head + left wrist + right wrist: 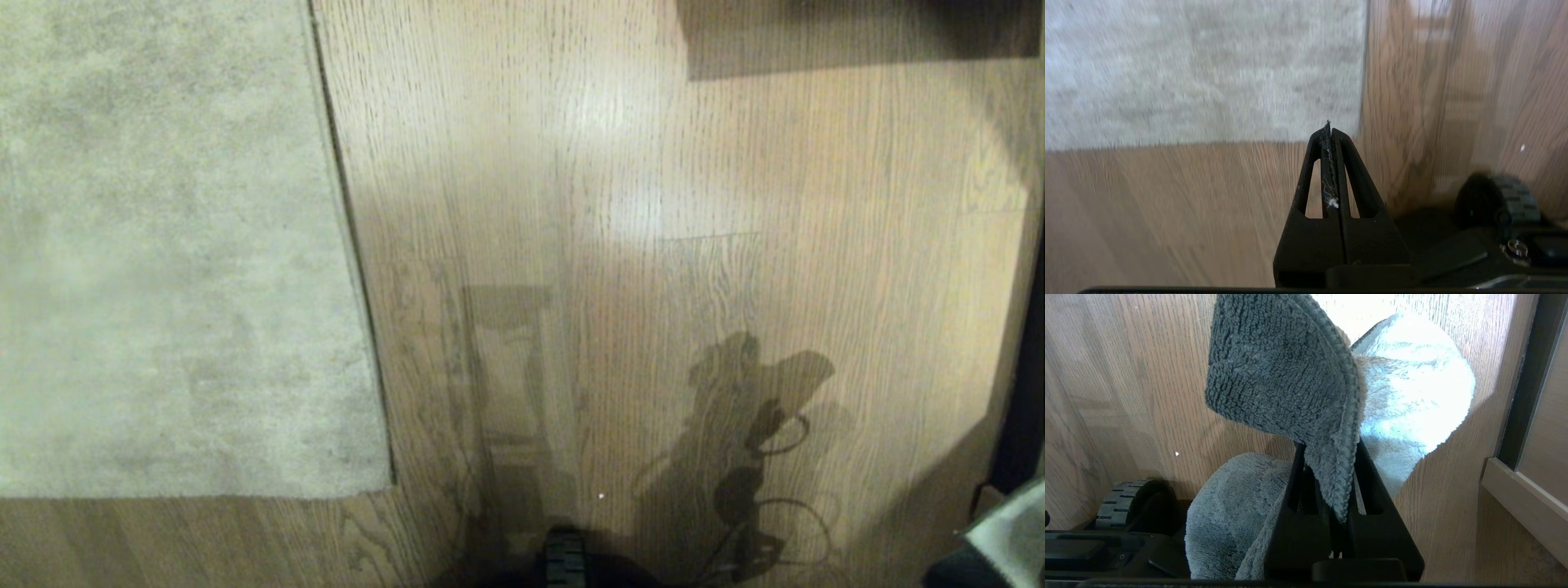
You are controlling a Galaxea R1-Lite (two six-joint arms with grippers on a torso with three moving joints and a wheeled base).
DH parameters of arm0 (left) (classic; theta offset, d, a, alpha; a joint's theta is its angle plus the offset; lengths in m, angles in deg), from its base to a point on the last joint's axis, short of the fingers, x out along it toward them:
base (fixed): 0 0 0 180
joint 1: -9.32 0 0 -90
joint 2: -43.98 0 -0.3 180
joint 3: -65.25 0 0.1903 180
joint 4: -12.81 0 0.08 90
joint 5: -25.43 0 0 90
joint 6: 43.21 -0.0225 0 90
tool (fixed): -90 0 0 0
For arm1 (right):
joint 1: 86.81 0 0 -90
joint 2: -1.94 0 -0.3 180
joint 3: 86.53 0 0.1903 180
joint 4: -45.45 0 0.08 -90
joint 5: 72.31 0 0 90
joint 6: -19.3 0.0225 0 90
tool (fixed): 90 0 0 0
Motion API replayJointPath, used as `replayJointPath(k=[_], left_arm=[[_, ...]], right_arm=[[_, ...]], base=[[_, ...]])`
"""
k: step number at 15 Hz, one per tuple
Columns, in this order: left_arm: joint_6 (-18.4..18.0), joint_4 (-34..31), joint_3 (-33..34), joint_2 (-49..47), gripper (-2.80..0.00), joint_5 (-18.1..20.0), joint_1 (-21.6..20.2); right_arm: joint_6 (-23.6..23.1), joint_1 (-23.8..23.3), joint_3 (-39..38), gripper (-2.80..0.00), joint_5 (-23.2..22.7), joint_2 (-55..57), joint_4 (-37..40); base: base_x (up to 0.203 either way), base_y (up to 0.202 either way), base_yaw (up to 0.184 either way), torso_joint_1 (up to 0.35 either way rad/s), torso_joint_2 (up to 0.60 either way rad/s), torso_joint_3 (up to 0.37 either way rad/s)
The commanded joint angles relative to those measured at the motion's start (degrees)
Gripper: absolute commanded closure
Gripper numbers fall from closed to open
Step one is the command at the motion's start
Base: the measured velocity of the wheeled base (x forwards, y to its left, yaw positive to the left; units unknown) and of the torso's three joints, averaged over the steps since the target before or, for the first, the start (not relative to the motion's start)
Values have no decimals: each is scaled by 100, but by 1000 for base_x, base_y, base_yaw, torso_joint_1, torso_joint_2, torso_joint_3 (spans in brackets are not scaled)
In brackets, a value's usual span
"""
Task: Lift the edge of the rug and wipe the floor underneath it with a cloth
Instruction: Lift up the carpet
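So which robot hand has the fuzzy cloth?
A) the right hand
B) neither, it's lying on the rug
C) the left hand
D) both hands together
A: in the right wrist view the right hand is shut on the cloth, while the left hand is shut with nothing in it.

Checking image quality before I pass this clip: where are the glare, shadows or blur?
Head view: glare patches on the floor, robot shadows lower down. Left wrist view: the rug edge and planks look streaked with blur. Right wrist view: the cloth's pale side is washed out by bright light.
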Motion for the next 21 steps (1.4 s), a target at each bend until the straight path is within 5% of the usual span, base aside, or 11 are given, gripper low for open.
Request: replayJointPath(k=[1,6,9,13,18,19,21], left_arm=[[-7,-20,-12,-574,0,6,22],[29,-106,-911,-2731,0,113,214],[43,34,-1588,-4174,0,564,443],[125,611,-2292,-5928,0,915,1302],[186,1494,-2988,-7790,0,790,2110],[183,1654,-3128,-8146,-280,598,2283],[178,2059,-3340,-8743,-280,234,2531]], right_arm=[[-4,1,0,0,-9,7,-2],[-4,1,0,0,0,7,-2],[-4,1,0,0,-9,7,-2],[-4,1,0,0,-7,7,-2],[-4,-8,0,0,-7,7,-2],[-4,1,0,0,-1,7,-2],[-4,1,0,0,-9,7,-2]], base=[[0,0,0,0,0,0],[0,0,0,0,0,0],[0,0,0,0,0,0],[0,0,0,0,0,0],[0,0,0,0,0,0],[0,0,0,0,0,0],[0,0,0,0,0,0]])
